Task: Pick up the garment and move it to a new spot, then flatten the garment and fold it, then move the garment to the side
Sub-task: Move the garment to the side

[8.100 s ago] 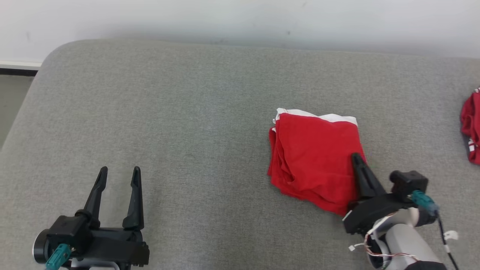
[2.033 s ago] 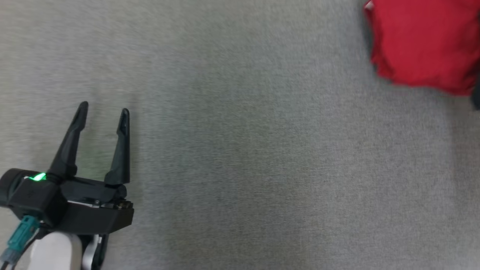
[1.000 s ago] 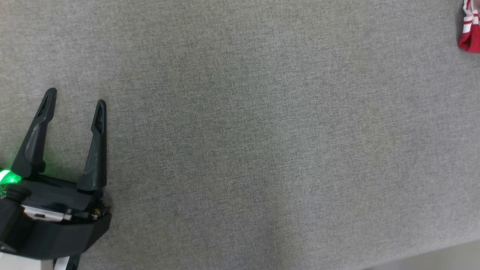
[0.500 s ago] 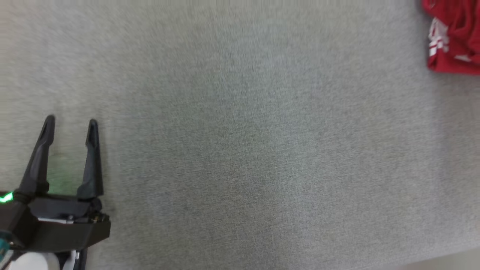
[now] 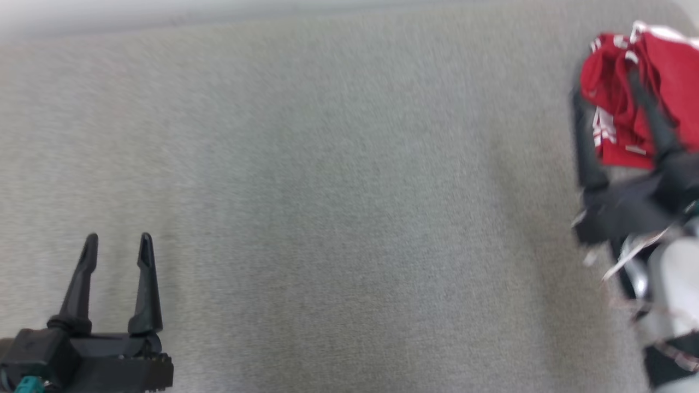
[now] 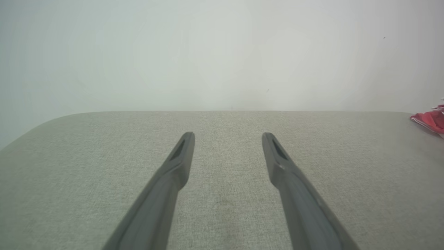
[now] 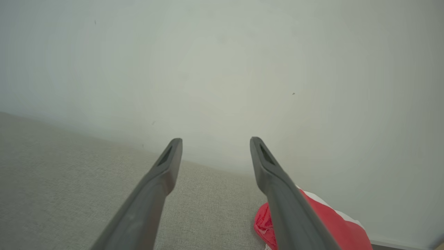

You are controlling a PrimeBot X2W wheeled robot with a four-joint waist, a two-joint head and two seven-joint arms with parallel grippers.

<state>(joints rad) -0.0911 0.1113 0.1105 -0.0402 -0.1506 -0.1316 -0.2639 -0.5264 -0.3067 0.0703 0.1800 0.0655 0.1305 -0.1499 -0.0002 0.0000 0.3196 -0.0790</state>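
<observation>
Folded red white-trimmed garment [image 5: 669, 60] lies far right on grey fabric counter [image 5: 349, 191]; right claw [image 5: 604, 83] by it and left claw [image 5: 118, 240] both gape empty.

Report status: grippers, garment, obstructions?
Left gripper open, over grey surface. Right gripper open, at the garment, nothing gripped. Garment flattened and folded. No obstruction seen.

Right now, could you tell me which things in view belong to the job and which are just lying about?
Job: folded red garment; right gripper, jaws open; left gripper, jaws open.
Lying about: grey padded surface; white wall.
</observation>
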